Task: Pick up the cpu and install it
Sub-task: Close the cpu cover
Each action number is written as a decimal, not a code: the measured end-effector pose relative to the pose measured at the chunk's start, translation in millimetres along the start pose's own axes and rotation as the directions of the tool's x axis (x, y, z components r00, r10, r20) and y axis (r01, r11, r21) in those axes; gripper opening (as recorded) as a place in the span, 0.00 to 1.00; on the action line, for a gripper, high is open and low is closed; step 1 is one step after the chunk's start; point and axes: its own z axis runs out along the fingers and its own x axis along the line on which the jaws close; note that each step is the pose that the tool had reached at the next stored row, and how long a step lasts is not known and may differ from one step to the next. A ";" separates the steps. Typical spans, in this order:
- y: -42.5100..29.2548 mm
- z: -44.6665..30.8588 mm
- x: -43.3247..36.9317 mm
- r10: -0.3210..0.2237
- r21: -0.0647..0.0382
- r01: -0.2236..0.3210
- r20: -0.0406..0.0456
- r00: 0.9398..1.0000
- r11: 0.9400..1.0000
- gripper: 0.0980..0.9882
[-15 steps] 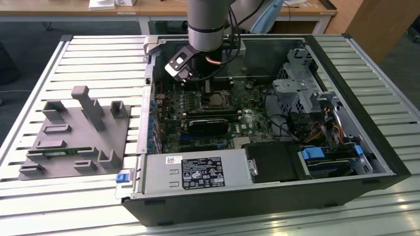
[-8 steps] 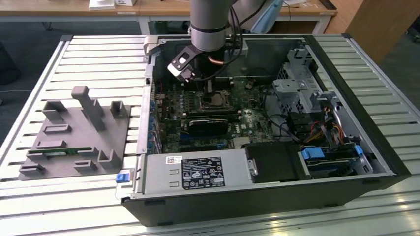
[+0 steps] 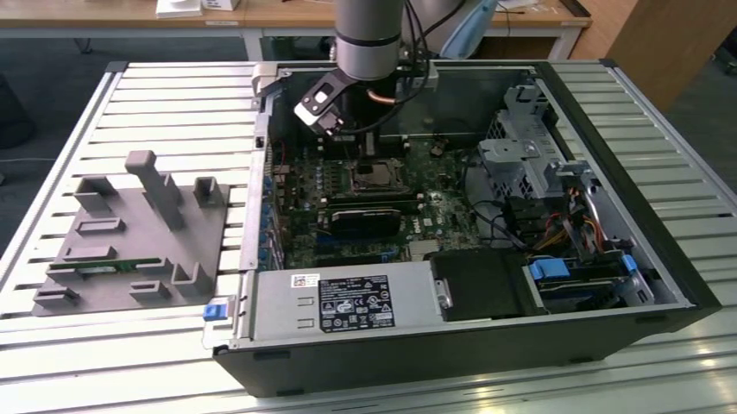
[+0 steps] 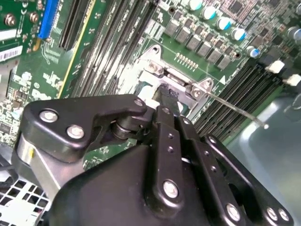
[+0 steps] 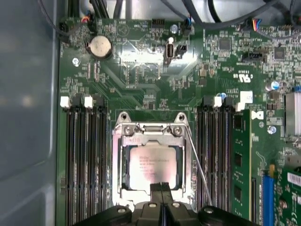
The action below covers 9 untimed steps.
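Hovering over the motherboard [image 5: 141,70], the gripper [image 5: 163,189] has its two black fingers pressed together with nothing between them. Their tips sit at one edge of the cpu [image 5: 151,165], which lies flat inside the open socket frame [image 5: 117,160]. In the exterior view, the arm [image 3: 368,34] stands toward twelve o'clock of the computer case [image 3: 461,362], with a grey fixture [image 3: 127,233] at the case's nine o'clock.

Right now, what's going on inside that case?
The arm's gripper is down inside the open computer case, over the motherboard. Its fingers are together, at the edge of the cpu. The cpu lies flat in the socket, silver top up.
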 end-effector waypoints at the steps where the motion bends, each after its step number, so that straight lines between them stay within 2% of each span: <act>1: 0.8 0.1 0.0 0.000 0.000 0.000 0.000 1.000 1.000 0.01; 9: 11.9 0.4 0.2 0.000 0.000 0.000 0.000 1.000 1.000 0.01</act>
